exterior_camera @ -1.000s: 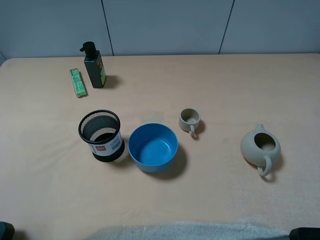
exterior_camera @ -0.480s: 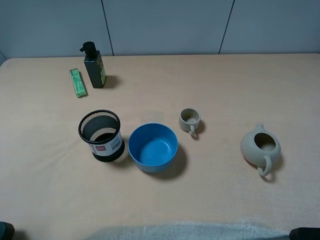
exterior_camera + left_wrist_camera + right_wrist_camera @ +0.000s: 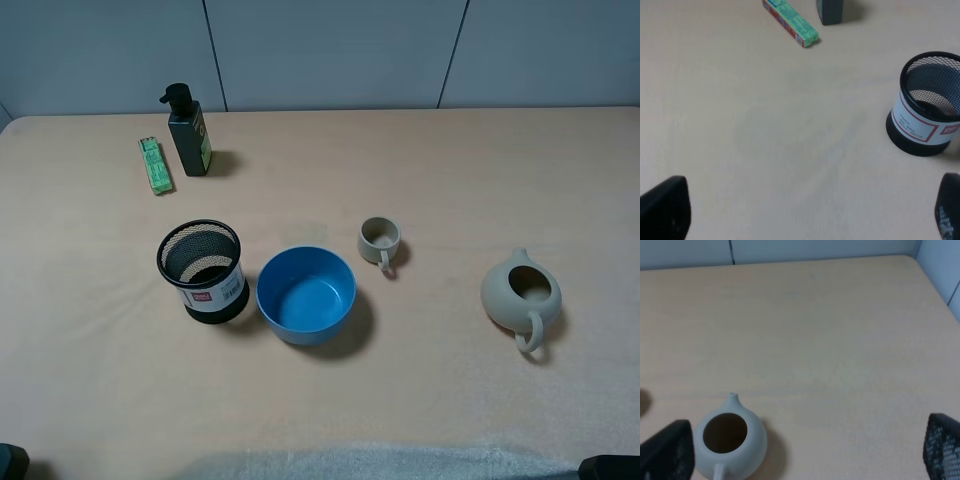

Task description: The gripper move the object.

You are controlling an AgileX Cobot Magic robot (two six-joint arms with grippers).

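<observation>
Pen cup point(image 3: 203, 270): black wire mesh, solid black base, white label with red border. Bowl point(image 3: 306, 294): blue. Mug point(image 3: 379, 240) and teapot point(image 3: 520, 292): beige. Box point(image 3: 155, 165): green. Pump bottle point(image 3: 187, 133): dark. Worktop point(image 3: 420, 180): pale tan.

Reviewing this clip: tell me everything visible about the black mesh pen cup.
The pen cup is a cylinder of black wire mesh with a solid black base and a black rim. A white label with a red border and a barcode wraps its lower half. It stands upright and looks empty on the beige table, just left of the blue bowl; whether they touch is unclear. No fingers touch it. The left wrist view shows it apart from the green box.
</observation>
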